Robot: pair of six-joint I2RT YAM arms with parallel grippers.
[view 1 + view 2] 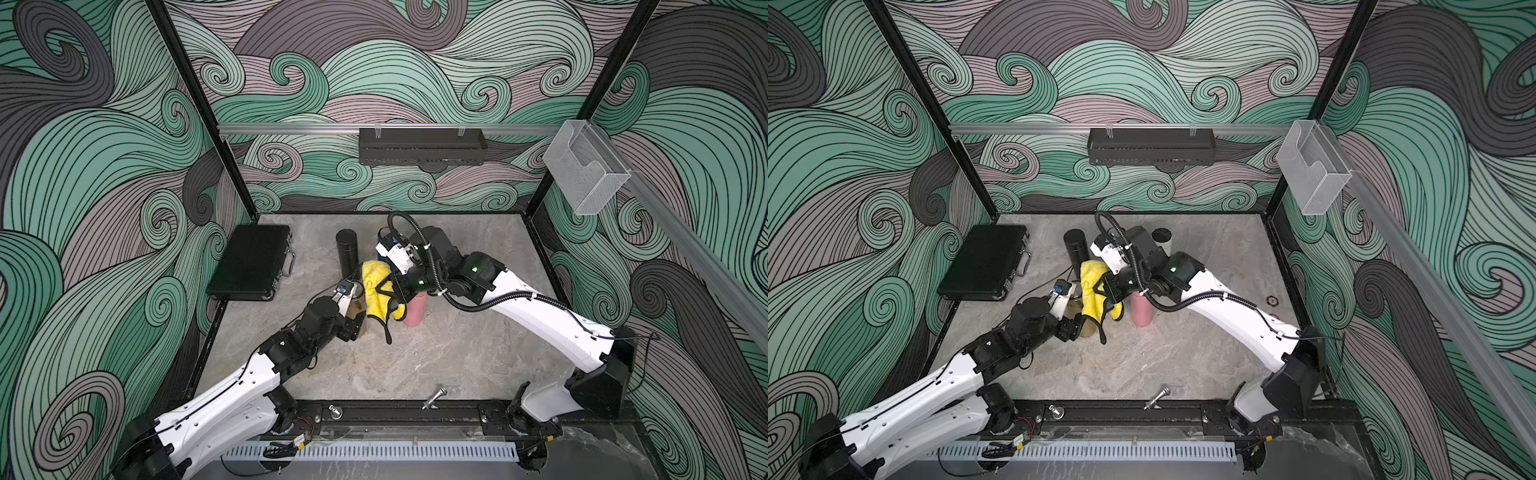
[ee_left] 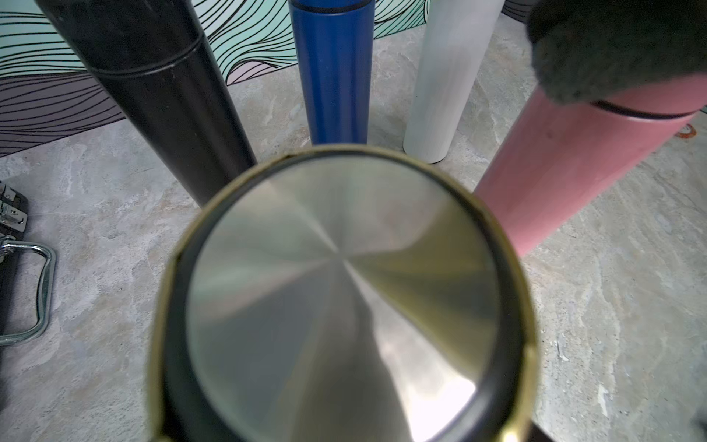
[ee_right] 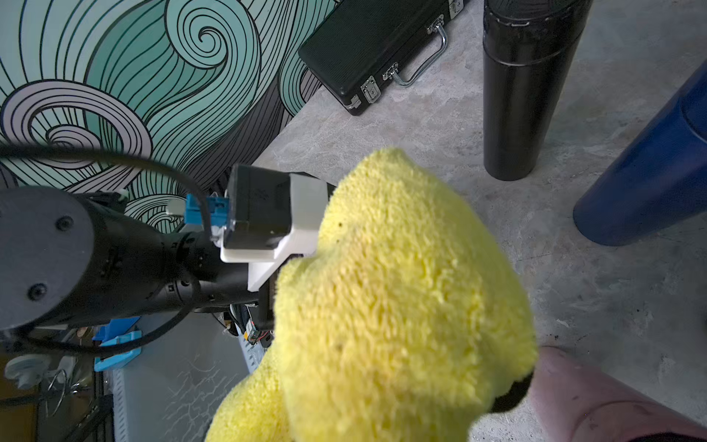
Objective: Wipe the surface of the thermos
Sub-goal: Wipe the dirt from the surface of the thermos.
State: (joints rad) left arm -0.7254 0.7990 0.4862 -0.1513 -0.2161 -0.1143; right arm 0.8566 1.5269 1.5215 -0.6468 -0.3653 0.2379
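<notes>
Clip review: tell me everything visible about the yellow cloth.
The yellow cloth is a fluffy, deep-pile towel, yellow on one face and dark on the other, with black edging and a black strip dangling below it. It hangs crumpled, pinched in the shut right gripper, between the gold thermos and the pink thermos. Whether it touches either one cannot be told.

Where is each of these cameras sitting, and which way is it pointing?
Top views: overhead pair, looking down on the table; left arm and right arm show.
Left wrist: on the left arm, facing the gold thermos lid; no arm visible.
Right wrist: on the right arm, above the yellow cloth; the left arm shows.
Both wrist views share the black thermos.
</notes>
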